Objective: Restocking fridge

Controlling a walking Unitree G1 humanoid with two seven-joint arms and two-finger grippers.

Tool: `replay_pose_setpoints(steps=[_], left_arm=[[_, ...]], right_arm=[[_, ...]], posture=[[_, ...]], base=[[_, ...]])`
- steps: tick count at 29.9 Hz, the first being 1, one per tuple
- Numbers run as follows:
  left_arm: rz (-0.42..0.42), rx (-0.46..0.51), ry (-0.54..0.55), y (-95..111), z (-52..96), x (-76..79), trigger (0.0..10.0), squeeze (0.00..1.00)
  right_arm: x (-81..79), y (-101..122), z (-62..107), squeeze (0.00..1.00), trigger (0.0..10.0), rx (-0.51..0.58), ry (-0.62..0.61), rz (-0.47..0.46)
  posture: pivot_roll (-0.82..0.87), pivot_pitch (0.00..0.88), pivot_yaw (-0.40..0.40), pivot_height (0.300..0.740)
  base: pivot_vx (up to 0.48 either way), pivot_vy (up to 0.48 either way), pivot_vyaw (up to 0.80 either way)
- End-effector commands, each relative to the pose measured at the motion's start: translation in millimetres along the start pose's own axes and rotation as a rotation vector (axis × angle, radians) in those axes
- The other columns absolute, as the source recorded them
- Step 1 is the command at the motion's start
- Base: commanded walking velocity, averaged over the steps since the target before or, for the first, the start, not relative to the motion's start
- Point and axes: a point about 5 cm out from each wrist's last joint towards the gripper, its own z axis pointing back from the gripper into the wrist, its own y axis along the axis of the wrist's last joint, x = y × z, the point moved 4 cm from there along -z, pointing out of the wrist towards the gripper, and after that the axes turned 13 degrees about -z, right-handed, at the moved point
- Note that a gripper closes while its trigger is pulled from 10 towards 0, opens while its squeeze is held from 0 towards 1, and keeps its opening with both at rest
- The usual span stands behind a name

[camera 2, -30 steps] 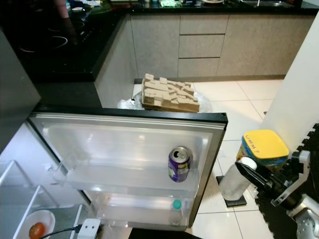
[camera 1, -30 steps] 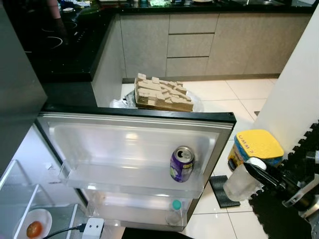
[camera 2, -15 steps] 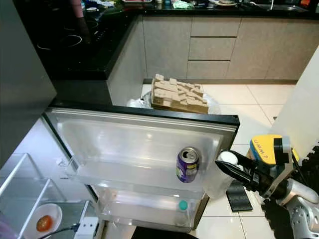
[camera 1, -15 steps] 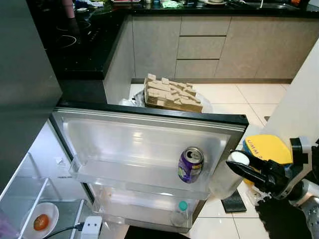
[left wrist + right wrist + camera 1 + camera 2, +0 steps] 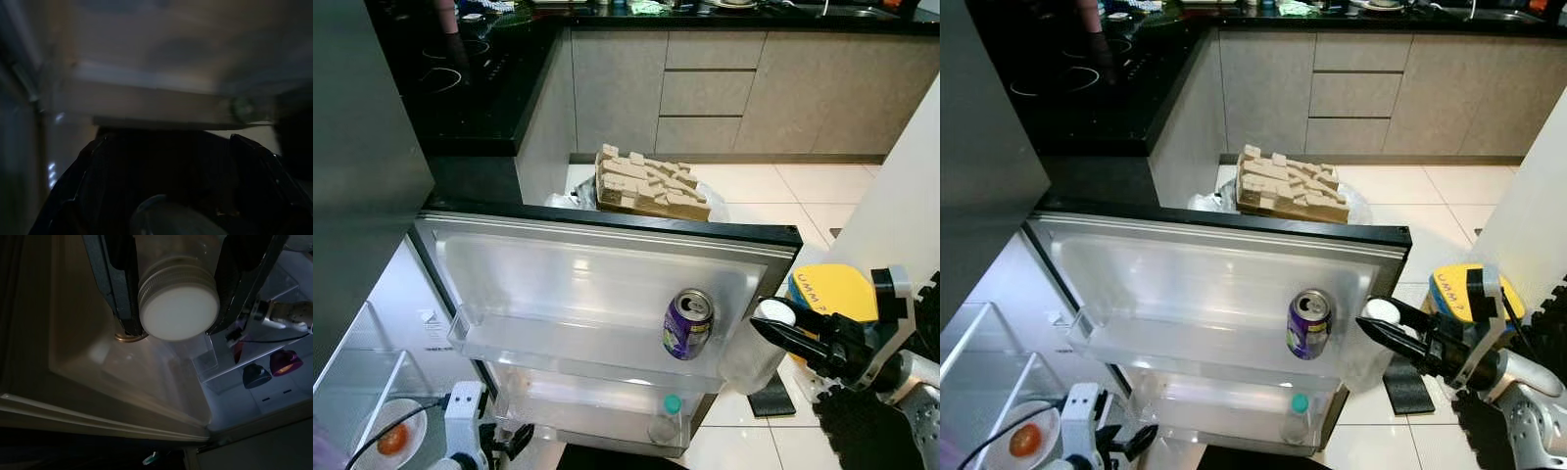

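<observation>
At the fridge door: step in hand: a judgement, the robot is bringing a clear plastic bottle [image 5: 751, 354] with a white cap toward the upper shelf [image 5: 578, 345] of the open fridge door [image 5: 597, 284].
Right gripper [image 5: 1386, 333]: its two black fingers are clamped on the bottle just below the cap; the right wrist view shows the cap between them, facing the door's inner panel.
Bottle's place: at the door's outer edge, beside the upper shelf's right end, not yet over the shelf.
Left gripper [image 5: 1126, 443]: low by the fridge's lower shelves, moving; I cannot tell how its fingers are set.
Already stocked: a purple can [image 5: 688, 324] stands at the right end of the upper shelf; a small bottle with a green cap [image 5: 664, 419] sits in the lower door shelf [image 5: 578, 411].
Next move: likely needs the bottle carried inward over the shelf rail, left of the can where there is bare room, kept upright, then lowered and released without knocking the can.
Inside the fridge: a tomato on a white plate [image 5: 386, 436].
Writing: a yellow lid [image 5: 834, 291] on a tub on the floor bears handwriting that looks like "UMM" and a mark I cannot make out; the can's label is too small to read.
</observation>
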Motion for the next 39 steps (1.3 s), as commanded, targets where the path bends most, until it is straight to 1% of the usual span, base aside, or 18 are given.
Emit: replay_pose_setpoints(steps=[1, 3, 4, 5, 6, 7, 8, 9, 10, 14, 17, 19, 22, 26, 31, 32, 34, 39], left_arm=[[-0.052, 0.068, -0.105, 17.5, 5.6, -2.7, 10.0, 0.00], [-0.122, 0.105, -0.193, 27.9, 10.2, -0.5, 10.0, 0.00], [-0.122, 0.105, -0.193, 27.9, 10.2, -0.5, 10.0, 0.00], [-0.159, 0.120, -0.224, 32.6, 12.2, 0.1, 10.0, 0.00], [-0.201, 0.151, -0.308, 40.2, 16.3, 4.2, 10.0, 0.00], [-0.201, 0.151, -0.308, 40.2, 16.3, 4.2, 10.0, 0.00], [-0.221, 0.163, -0.367, 43.7, 19.0, 8.2, 10.0, 0.00], [-0.257, 0.174, -0.464, 49.1, 23.9, 14.7, 10.0, 0.00], [-0.257, 0.174, -0.464, 49.1, 23.9, 14.7, 10.0, 0.00], [-0.323, 0.174, -0.591, 58.3, 32.9, 21.1, 10.0, 0.00], [-0.363, 0.180, -0.638, 66.7, 38.2, 21.5, 10.0, 0.00], [-0.371, 0.180, -0.646, 68.3, 39.3, 21.4, 10.0, 0.00], [-0.401, 0.190, -0.718, 76.0, 50.7, 26.1, 10.0, 0.00], [-0.410, 0.180, -0.750, 75.1, 57.6, 28.0, 10.0, 0.00], [-0.408, 0.172, -0.783, 77.9, 66.8, 30.4, 10.0, 0.00], [-0.408, 0.172, -0.783, 77.9, 66.8, 30.4, 10.0, 0.00], [-0.409, 0.164, -0.796, 77.4, 70.4, 31.9, 10.0, 0.00], [-0.406, 0.161, -0.799, 76.5, 71.9, 32.7, 10.0, 0.00]], right_arm=[[0.0, 1.1, 0.1, 0.00, 10.0, -0.025, -0.010, 0.017], [1.0, 0.1, 0.1, 0.00, 10.0, -0.030, -0.016, 0.018], [1.0, 0.1, 0.1, 0.00, 10.0, -0.030, -0.016, 0.018], [1.4, -0.1, -0.1, 0.00, 10.0, -0.031, -0.018, 0.018], [2.2, 0.0, -0.2, 0.00, 10.0, -0.033, -0.021, 0.019], [2.2, 0.0, -0.2, 0.00, 10.0, -0.033, -0.021, 0.019], [2.8, 0.0, -0.3, 0.00, 10.0, -0.036, -0.023, 0.019], [3.7, 0.1, -0.5, 0.00, 10.0, -0.039, -0.027, 0.020], [3.7, 0.1, -0.5, 0.00, 10.0, -0.039, -0.027, 0.020], [5.4, 0.9, -1.3, 0.00, 10.0, -0.041, -0.034, 0.025], [7.6, 1.7, -2.7, 0.00, 10.0, -0.041, -0.043, 0.032], [7.9, 1.8, -3.1, 0.00, 10.0, -0.041, -0.043, 0.033], [8.2, 1.1, -9.9, 0.00, 10.0, -0.062, -0.039, 0.053], [6.5, 4.4, -17.1, 0.00, 10.0, -0.049, -0.022, 0.063], [-1.7, 1.1, -36.2, 0.00, 10.0, -0.068, 0.046, 0.064], [-1.7, 1.1, -36.2, 0.00, 10.0, -0.068, 0.046, 0.064], [-7.0, 1.8, -43.7, 0.00, 10.0, -0.073, 0.082, 0.067], [-11.1, 4.9, -47.3, 0.00, 10.0, -0.070, 0.109, 0.070]], posture=[[0.04, 0.000, -0.008, 0.740], [0.04, 0.000, -0.008, 0.740], [0.04, 0.000, -0.008, 0.740], [0.04, 0.000, -0.008, 0.740], [0.03, 0.000, -0.011, 0.740], [0.03, 0.000, -0.011, 0.740], [0.03, 0.000, -0.011, 0.740], [0.03, 0.000, -0.011, 0.740], [0.03, 0.000, -0.011, 0.740], [0.03, 0.000, -0.011, 0.740], [0.03, 0.000, -0.011, 0.740], [0.03, 0.000, -0.011, 0.740], [0.03, 0.000, -0.008, 0.740], [0.03, 0.000, -0.007, 0.740], [0.04, 0.000, -0.008, 0.740], [0.04, 0.000, -0.008, 0.740], [0.04, 0.000, -0.008, 0.740], [0.04, 0.000, -0.008, 0.740]], base=[[0.000, 0.000, 0.00], [0.000, 0.000, 0.00], [0.000, 0.000, 0.00], [0.000, 0.000, 0.00], [0.000, 0.000, 0.00], [0.000, 0.000, 0.00], [0.000, 0.000, 0.00], [0.000, 0.000, 0.00], [0.000, 0.000, 0.00], [0.000, 0.000, 0.00], [0.000, 0.000, 0.00], [0.000, 0.000, 0.00], [0.000, 0.000, 0.00], [0.000, 0.000, 0.00], [0.000, 0.000, 0.00], [0.000, 0.000, 0.00], [0.000, 0.000, 0.00], [0.000, 0.000, 0.00]])
